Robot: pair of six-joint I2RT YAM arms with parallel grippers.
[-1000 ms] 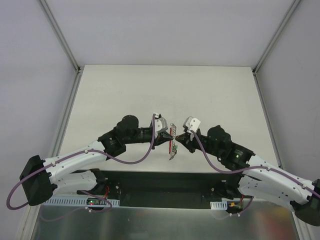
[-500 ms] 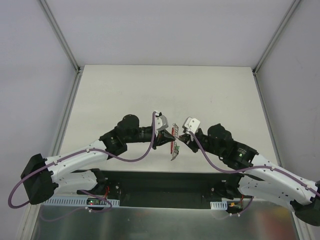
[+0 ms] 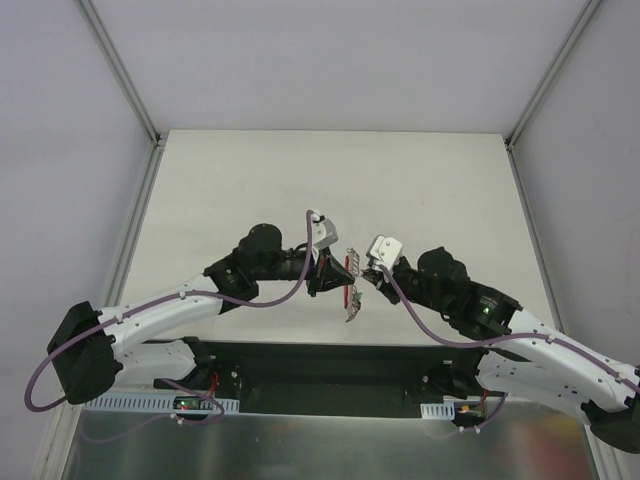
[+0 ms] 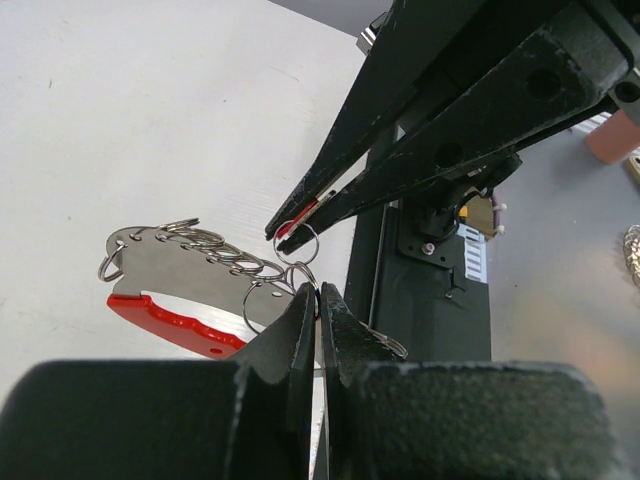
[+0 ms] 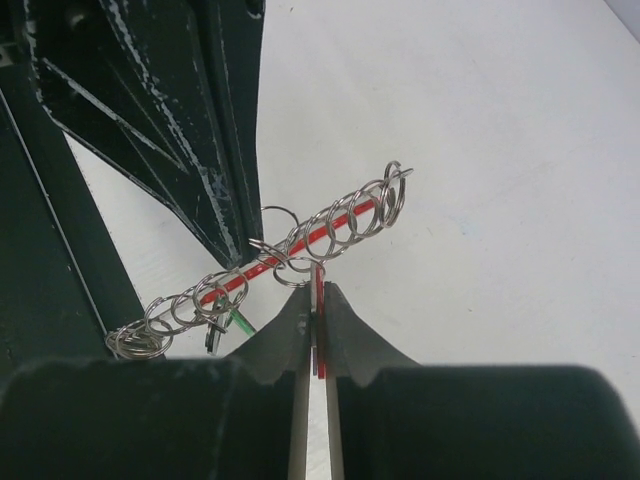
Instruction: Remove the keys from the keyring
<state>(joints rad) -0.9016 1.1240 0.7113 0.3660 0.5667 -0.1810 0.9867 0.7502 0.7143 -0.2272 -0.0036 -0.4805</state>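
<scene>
The keyring (image 3: pixel 349 265) is a red-edged silver piece carrying a row of several thin metal rings, held up between my two grippers above the table. In the left wrist view it shows flat (image 4: pixel 165 275); in the right wrist view it is edge-on (image 5: pixel 335 228). The keys (image 3: pixel 352 310) hang below it as a small bunch, with a green bit (image 5: pixel 240 320) among them. My right gripper (image 5: pixel 315 290) is shut on a small red and silver piece on a ring. My left gripper (image 4: pixel 319 291) is shut on one thin ring (image 3: pixel 337 275). The two gripper tips almost touch.
The white table (image 3: pixel 330 180) stretches away behind the grippers, bounded by metal rails and grey walls. The black base plate (image 3: pixel 320 365) of the arms lies at the near edge, right under the keys, and also shows in the left wrist view (image 4: pixel 420 300).
My left arm has shifted a little to the right and turned its wrist. The keyring and hanging keys moved slightly right and nearer with it. The right gripper kept its hold.
</scene>
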